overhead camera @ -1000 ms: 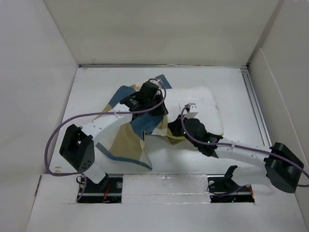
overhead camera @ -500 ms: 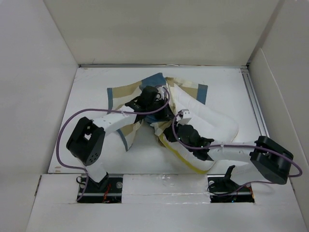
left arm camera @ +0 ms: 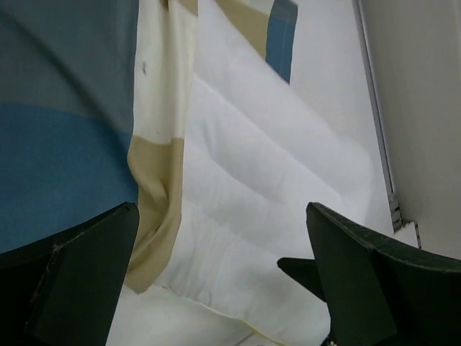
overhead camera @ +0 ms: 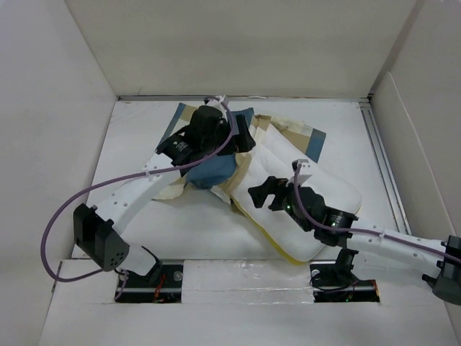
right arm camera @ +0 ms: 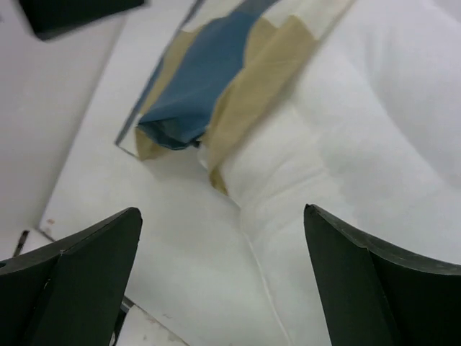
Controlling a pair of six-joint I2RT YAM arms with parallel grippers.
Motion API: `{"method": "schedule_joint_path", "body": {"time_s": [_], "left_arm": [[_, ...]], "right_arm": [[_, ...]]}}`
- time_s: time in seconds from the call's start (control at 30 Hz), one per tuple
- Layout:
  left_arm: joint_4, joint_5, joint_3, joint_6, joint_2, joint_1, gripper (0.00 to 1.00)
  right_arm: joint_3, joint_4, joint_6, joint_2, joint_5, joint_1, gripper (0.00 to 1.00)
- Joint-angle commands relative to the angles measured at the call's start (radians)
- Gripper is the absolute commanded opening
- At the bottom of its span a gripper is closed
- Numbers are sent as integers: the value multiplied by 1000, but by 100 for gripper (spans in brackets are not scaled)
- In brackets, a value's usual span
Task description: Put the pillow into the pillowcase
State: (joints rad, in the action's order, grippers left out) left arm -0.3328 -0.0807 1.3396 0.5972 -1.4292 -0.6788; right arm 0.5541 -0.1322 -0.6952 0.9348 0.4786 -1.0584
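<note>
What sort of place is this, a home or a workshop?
Probably a lab test cell, not a home: a white table boxed in by plain panels, a left arm and right arm mounted at its near edge, with a pillow and pillowcase on it.

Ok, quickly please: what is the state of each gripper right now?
Left gripper: open, holding nothing.
Right gripper: open, holding nothing, above the pillow.
</note>
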Motion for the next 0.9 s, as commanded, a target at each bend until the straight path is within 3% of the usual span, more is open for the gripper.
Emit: {"method": "schedule_joint_path", "body": {"time_s": [0.0,0.1,0.13,0.17,0.23,0.4,0.57,0.63,0.67,0.7,0.73,0.8,0.87], "left_arm": [[-61,101,139,-88,-25,-2,100],[-182,78,312,-187,-233,-2,100],[-224,78,457,-213,-302,-2,100],[-262,78,527,-232,-432,-2,100],[-360,68,704,-288,-543,-2,100],[-416,-2,831,-350,-743,-11,100],[-416,-2,849,-359,-826,-11,98],[-416,21,860,-349,-856,-11,86],[-416,21,860,-349,-856,-11,75],[-416,21,860,-337,-866,-11,63],[-404,21,860,-336,-866,-11,41],[-391,21,840,-327,-855,-21,31],[-391,30,840,-318,-829,-21,30]], "right_arm": [[143,239,-61,4,136,63,99],[303,510,-206,122,134,231,99],[332,623,-269,151,133,263,99],[349,664,-295,180,150,285,99],[348,723,-349,171,176,325,99],[234,597,-210,84,37,466,99],[260,608,-146,123,49,558,99],[271,559,-46,133,37,584,99],[282,519,9,133,-18,607,99],[291,473,64,142,-59,624,99],[302,401,159,160,-105,643,99],[341,349,232,192,-191,701,99],[375,269,313,272,-241,744,99]]}}
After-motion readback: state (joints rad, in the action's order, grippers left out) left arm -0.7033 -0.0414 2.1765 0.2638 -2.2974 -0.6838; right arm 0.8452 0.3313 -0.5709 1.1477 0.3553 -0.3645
